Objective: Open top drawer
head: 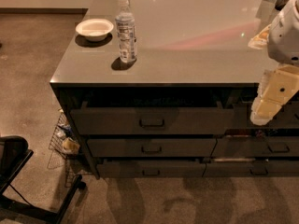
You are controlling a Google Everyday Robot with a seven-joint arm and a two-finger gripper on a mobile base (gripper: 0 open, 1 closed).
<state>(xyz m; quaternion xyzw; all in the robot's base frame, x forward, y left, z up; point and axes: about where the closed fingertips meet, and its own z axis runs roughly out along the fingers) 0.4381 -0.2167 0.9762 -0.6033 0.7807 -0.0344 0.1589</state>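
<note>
The top drawer (152, 120) is the wide dark grey one just under the counter top, with a small central bar handle (152, 123). Its front stands forward of the cabinet, and a dark gap shows above its top edge. My gripper (265, 107), cream-coloured on a white arm (285, 31), hangs at the right edge of the view. It is level with the drawer's right end, well right of the handle, and holds nothing that I can see.
A shorter drawer (152, 147) and a bottom drawer (150, 170) lie below, with narrower drawers (275, 147) to the right. On the counter (187, 55) stand a water bottle (125, 31) and a white bowl (94, 29). A wire basket (63, 139) and a black chair base (18, 181) are on the floor to the left.
</note>
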